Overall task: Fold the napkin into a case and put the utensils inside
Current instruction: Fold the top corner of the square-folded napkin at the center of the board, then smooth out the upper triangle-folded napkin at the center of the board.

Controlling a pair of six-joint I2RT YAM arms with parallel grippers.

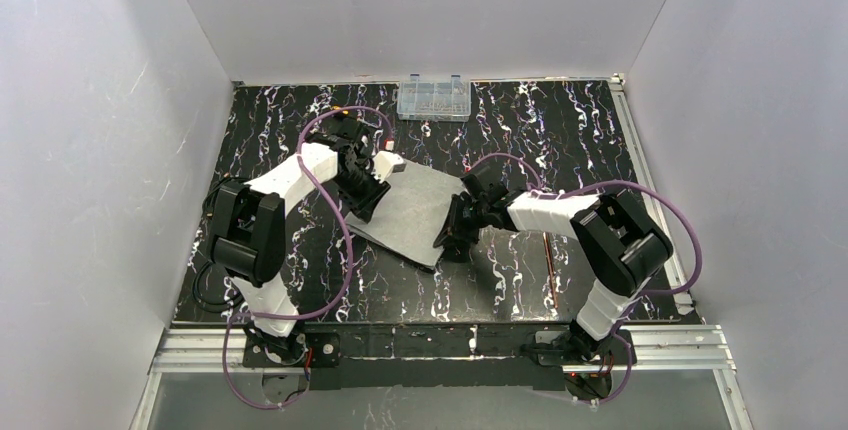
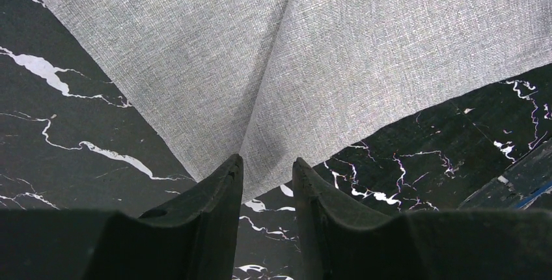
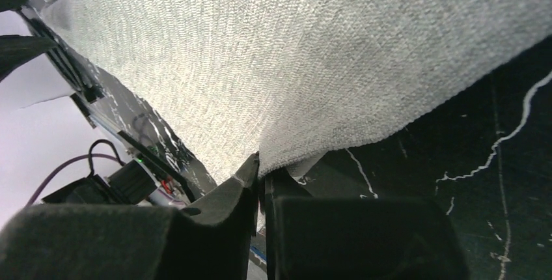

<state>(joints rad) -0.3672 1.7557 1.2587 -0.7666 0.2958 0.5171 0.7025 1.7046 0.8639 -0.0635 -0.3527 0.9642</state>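
The light-grey napkin (image 1: 415, 205) lies mostly flat mid-table between my two arms, with a crease running in from its left corner. My left gripper (image 1: 365, 200) stands at the cloth's left corner. Its jaws (image 2: 265, 163) are open, and the corner's tip lies loose in the gap between them. My right gripper (image 1: 455, 240) is at the cloth's right edge. Its fingers (image 3: 262, 166) are nearly together, pinching the napkin's hem (image 3: 293, 52), which is lifted slightly. A thin copper-brown utensil (image 1: 548, 265) lies on the table under my right arm.
A clear plastic compartment box (image 1: 434, 98) stands at the table's far edge. White walls close in the black marbled table (image 1: 560, 130) on three sides. A metal rail (image 1: 430, 345) runs along the near edge by the arm bases.
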